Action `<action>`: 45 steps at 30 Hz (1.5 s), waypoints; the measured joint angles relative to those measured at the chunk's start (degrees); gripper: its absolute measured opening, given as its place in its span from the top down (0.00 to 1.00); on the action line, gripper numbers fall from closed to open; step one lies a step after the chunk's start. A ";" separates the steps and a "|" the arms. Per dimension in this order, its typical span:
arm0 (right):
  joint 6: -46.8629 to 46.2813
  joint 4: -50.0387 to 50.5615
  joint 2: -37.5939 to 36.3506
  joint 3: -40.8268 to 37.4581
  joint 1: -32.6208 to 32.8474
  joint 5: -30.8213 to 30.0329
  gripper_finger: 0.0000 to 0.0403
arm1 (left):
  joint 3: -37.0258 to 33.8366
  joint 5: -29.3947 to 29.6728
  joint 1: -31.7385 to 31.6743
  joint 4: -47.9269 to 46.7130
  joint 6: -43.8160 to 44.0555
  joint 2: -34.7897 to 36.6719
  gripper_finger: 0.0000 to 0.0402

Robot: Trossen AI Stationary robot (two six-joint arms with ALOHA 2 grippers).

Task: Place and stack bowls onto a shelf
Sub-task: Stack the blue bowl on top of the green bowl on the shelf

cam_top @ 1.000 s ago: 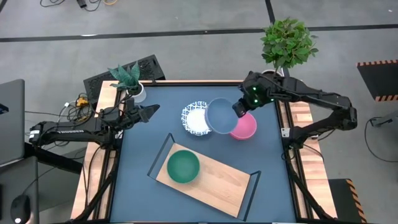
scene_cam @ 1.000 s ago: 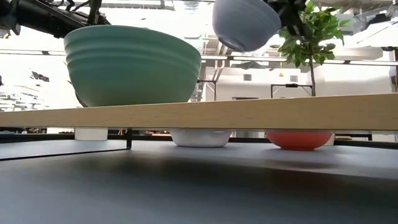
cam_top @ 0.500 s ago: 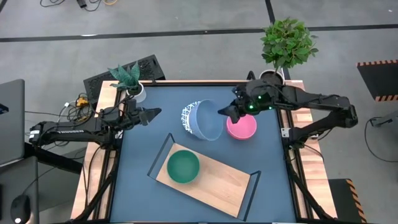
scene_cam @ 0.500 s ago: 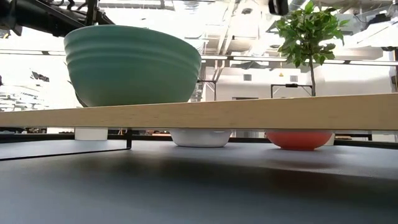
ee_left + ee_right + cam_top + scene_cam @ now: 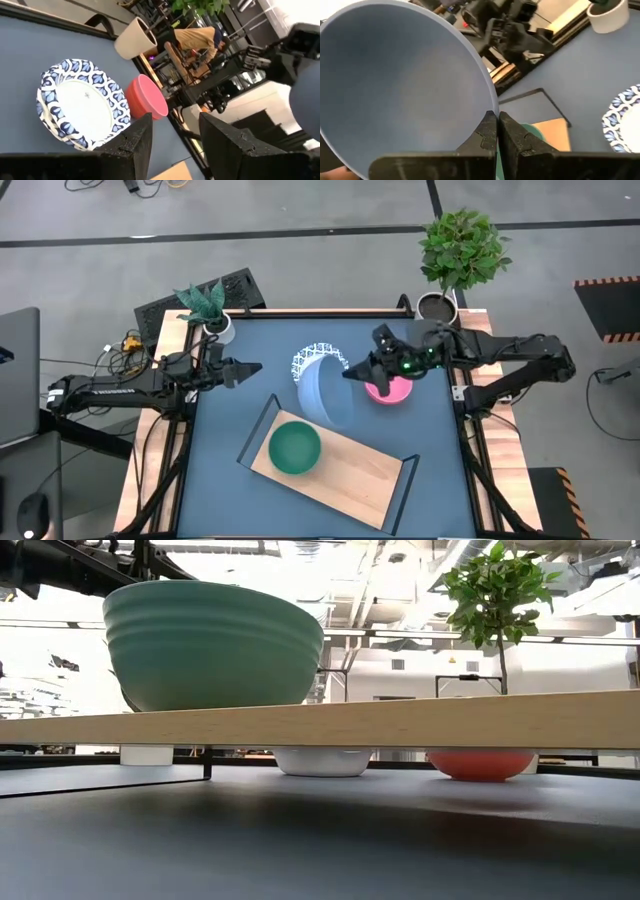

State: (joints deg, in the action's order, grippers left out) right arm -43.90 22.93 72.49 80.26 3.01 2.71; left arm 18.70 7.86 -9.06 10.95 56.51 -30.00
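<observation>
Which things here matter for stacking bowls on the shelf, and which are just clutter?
Job:
- blue bowl, gripped by its rim in the right gripper
- green bowl on the shelf
- patterned bowl
- pink bowl

Lying about:
- leafy plant
- small potted plant
- laptop

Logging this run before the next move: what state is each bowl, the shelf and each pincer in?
Teal bowl: upright on shelf.
Pale blue bowl: tilted, held aloft by rim.
Patterned bowl: on table.
Pink bowl: on table.
Shelf: holds one bowl.
Right pincer: shut on pale blue bowl.
Left pincer: open, empty.
</observation>
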 joint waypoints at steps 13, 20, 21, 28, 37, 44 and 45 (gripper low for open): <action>6.69 20.71 17.67 25.25 5.24 -1.26 0.94 | -0.02 0.09 0.00 -1.43 0.35 0.00 0.63; 7.01 33.81 25.68 36.25 5.66 -1.58 0.94 | -0.02 -1.25 0.00 -1.38 -0.13 0.04 0.63; 6.71 34.62 26.41 36.86 5.81 -1.56 0.94 | -0.02 -1.71 0.00 -1.37 -0.24 0.04 0.63; 3.58 39.07 30.86 37.45 7.24 -1.54 0.94 | -0.02 -4.08 0.02 -2.47 -0.28 0.04 0.63; 3.21 39.58 38.41 37.32 9.34 1.08 0.94 | -0.02 -5.07 0.04 -4.41 0.11 0.18 0.63; 2.94 38.36 42.80 37.36 8.25 1.63 0.94 | -0.02 -5.66 0.04 -5.27 0.09 0.09 0.63; 2.77 37.73 42.86 37.38 7.86 1.55 0.95 | -0.02 -5.64 0.04 -5.61 -0.08 0.03 0.63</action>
State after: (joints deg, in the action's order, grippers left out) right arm -41.12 60.65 115.35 117.64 10.86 4.26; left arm 18.68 2.22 -9.02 5.34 56.44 -29.96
